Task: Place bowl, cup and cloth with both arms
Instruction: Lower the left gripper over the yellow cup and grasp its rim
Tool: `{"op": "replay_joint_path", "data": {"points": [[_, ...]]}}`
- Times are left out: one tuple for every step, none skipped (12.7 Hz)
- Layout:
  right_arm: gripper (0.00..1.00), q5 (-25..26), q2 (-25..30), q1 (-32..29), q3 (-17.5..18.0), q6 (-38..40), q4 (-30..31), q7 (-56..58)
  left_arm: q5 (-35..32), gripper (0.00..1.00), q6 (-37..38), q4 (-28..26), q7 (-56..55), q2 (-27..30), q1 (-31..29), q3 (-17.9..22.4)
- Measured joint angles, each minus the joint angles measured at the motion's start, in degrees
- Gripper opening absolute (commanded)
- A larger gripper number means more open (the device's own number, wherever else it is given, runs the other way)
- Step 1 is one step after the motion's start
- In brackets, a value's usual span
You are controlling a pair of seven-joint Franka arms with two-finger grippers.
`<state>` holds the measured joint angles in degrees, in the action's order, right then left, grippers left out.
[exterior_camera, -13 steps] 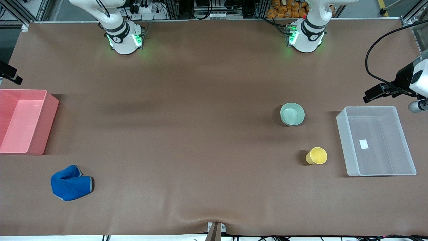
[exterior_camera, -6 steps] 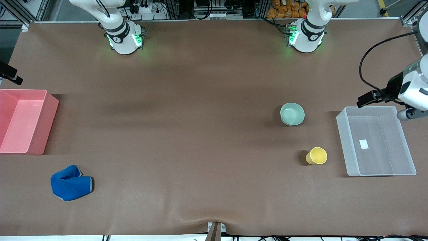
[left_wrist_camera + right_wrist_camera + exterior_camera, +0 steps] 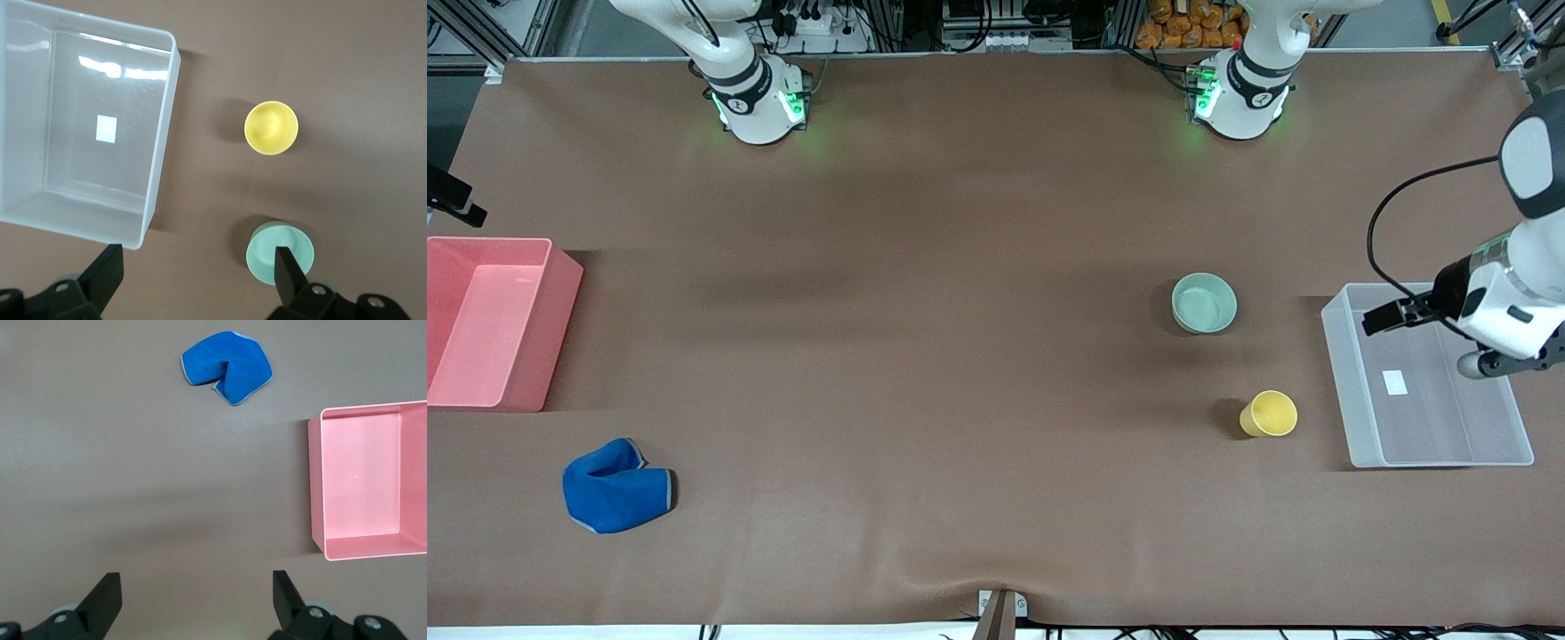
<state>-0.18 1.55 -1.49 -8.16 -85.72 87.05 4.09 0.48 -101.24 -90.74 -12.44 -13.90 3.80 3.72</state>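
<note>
White jointed arms (image 3: 1525,276) with dark grey joints, green-lit bases (image 3: 760,107), a looping black cable (image 3: 1392,213), black finger pads (image 3: 287,270).

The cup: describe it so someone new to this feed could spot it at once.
Find the clear plastic bin at the left arm's end of the table. Two small round things stand on the brown mat beside it: the cup is the one nearer the front camera. It is bright yellow and narrower than its neighbour, the mint-green bowl.

No text, label or number can be read anywhere
</note>
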Motion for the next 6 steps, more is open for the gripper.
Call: {"op": "replay_joint_path", "data": {"points": [[1.00,0.0,0.0,0.0,0.0,0.0,0.0,0.0,0.0,1.00,-1.4,0.4,0.0,-1.1,0.0,0.0],[1.00,0.0,0.0,0.0,0.0,0.0,-0.1,0.0,0.0,1.00,-3.0,0.5,0.0,-2.4,0.0,0.0],[1.00,0.0,0.0,0.0,0.0,0.0,-0.1,0.0,0.0,1.00,-4.5,0.5,0.0,-3.8,0.0,0.0],[1.00,0.0,-0.1,0.0,0.0,0.0,-0.1,0.0,0.0,1.00,-6.2,0.6,0.0,-5.3,0.0,0.0],[1.00,0.0,-0.1,0.0,0.0,0.0,-0.1,0.0,0.0,1.00,-7.6,0.6,0.0,-6.8,0.0,0.0],[1.00,0.0,-0.1,0.0,0.0,-0.1,-0.2,0.0,0.0,1.00,-8.9,0.7,0.0,-8.1,0.0,-0.1]]}}
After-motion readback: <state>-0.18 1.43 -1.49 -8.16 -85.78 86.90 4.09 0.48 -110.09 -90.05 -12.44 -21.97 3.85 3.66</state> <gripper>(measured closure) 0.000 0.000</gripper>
